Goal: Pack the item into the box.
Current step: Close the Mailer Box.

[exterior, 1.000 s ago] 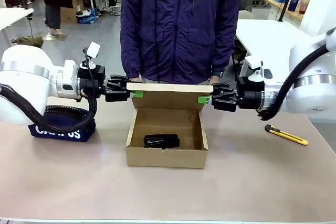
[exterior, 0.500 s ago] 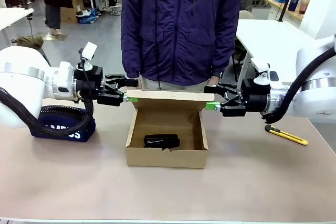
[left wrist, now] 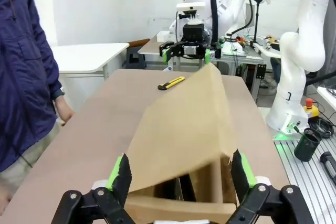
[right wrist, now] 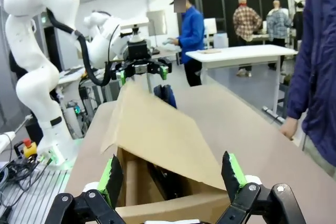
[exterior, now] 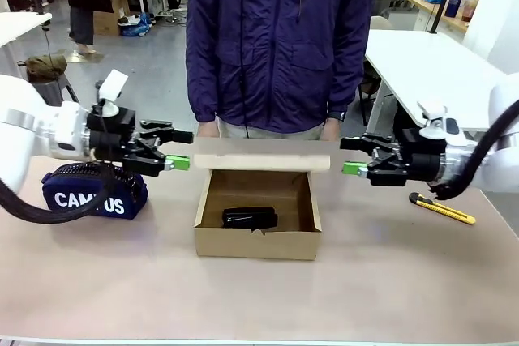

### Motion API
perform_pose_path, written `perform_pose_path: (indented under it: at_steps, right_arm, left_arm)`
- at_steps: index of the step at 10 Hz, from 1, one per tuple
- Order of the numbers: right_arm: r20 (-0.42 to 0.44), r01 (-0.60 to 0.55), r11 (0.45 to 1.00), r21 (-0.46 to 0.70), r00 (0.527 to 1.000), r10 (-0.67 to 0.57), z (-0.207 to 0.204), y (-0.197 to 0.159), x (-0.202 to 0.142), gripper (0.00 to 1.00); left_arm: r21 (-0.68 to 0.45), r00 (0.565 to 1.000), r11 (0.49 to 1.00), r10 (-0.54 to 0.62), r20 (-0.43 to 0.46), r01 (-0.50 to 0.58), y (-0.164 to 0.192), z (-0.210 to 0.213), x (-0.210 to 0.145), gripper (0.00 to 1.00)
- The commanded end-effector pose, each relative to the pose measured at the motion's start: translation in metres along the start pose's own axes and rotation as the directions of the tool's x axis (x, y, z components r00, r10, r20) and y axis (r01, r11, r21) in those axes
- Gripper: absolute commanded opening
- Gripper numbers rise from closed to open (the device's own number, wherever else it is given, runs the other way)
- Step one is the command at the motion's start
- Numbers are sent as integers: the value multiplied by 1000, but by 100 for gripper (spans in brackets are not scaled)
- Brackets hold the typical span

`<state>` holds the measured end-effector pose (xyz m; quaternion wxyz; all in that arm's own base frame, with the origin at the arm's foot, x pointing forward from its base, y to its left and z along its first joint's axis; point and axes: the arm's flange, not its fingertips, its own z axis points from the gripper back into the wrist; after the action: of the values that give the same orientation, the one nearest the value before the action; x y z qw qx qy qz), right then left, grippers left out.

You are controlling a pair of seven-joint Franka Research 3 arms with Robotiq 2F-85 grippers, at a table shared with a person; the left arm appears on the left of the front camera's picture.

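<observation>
The brown cardboard box (exterior: 258, 245) sits mid-table with the small black stapler (exterior: 250, 218) lying on its floor. Its flap lid (exterior: 261, 154) hangs blurred over the back wall, held by neither gripper. My left gripper (exterior: 182, 150) is open, a short gap left of the flap's end. My right gripper (exterior: 347, 156) is open just right of the other end. In the left wrist view the flap (left wrist: 184, 124) slopes between my open left gripper (left wrist: 181, 174). The right wrist view shows the flap (right wrist: 157, 129) ahead of my open right gripper (right wrist: 172, 174).
A person in a purple jacket (exterior: 280, 38) stands at the far edge, hands (exterior: 207, 129) low behind the flap. A navy CAMPUS pouch (exterior: 93, 192) lies at the left. A yellow-and-black utility knife (exterior: 442, 209) lies at the right. Bare table stretches in front of the box.
The left gripper opened and let go of the flap. Both grippers drew back sideways from the flap's ends. The freed flap now tips forward over the box.
</observation>
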<state>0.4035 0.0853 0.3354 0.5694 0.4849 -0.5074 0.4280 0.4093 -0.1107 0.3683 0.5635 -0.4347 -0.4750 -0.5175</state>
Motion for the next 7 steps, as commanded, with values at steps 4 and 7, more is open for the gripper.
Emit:
perform_pose_path:
  at_steps: [4,7]
  right_arm:
    - [131,39,994,-98,991,-26,1,8,18,100]
    - [68,-9,993,-116,998,17,-41,8,23,100]
  left_arm:
    - [137,989,986,-108,101,94,-10,24,22,100]
    - [119,972,979,-181,153,163,8,-18,21,100]
